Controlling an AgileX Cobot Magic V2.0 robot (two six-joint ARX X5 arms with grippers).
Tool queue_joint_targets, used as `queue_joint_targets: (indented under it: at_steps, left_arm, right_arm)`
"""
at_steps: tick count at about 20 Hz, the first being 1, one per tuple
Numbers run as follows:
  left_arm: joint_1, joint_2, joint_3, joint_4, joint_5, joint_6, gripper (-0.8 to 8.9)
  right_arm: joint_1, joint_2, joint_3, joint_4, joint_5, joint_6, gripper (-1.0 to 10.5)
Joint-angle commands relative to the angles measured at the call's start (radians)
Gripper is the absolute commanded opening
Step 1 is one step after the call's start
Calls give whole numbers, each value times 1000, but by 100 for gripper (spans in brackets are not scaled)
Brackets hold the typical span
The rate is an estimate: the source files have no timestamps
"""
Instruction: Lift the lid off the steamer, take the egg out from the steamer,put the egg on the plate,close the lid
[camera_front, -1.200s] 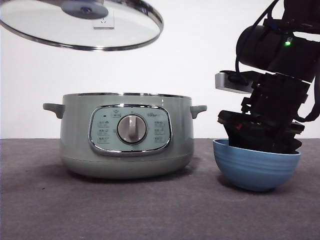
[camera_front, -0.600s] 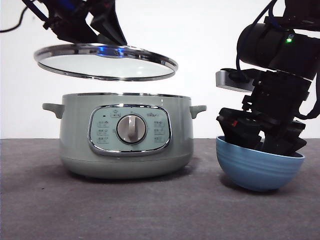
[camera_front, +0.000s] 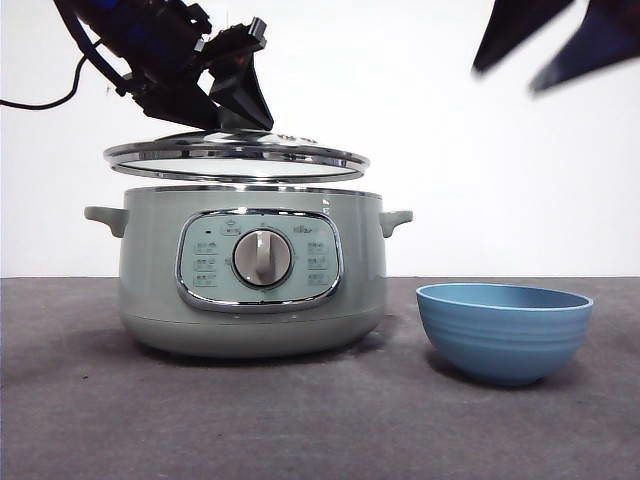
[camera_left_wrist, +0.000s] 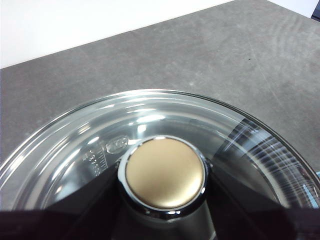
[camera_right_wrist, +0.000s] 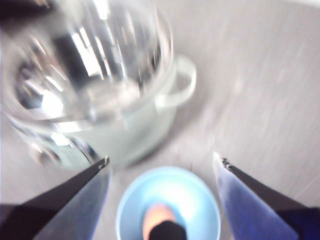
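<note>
The glass lid hangs level just above the rim of the pale green steamer. My left gripper is shut on its knob from above. The blue plate stands on the table right of the steamer. In the blurred right wrist view the egg lies inside the plate. My right gripper is high at the top right, above the plate, open and holding nothing. Its jaws stand wide apart. From the front the plate's wall hides the egg.
The steamer's side handle points toward the plate, with a small gap of grey table between them. A white wall stands behind. A black cable trails from the left arm at the left edge.
The left gripper has brought the lid down and rightward to just over the steamer. The right gripper has risen out of the plate to the top right, leaving the egg inside.
</note>
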Motion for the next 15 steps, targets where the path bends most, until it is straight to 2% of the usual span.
queue_joint_targets:
  at_steps: [1, 4, 8, 15]
  left_arm:
    - [-6, 11, 9, 64, 5, 8, -9]
    - [-16, 30, 9, 83, 3, 8, -9]
    - [-28, 73, 9, 108, 2, 5, -9]
    - [-31, 109, 9, 98, -35, 5, -9]
  right_arm:
    - [2, -85, 2, -6, 2, 33, 351]
    - [3, -190, 2, -31, -1, 68, 351]
    - [3, -269, 2, -64, -2, 78, 351]
    - [2, -291, 2, -82, -2, 77, 350]
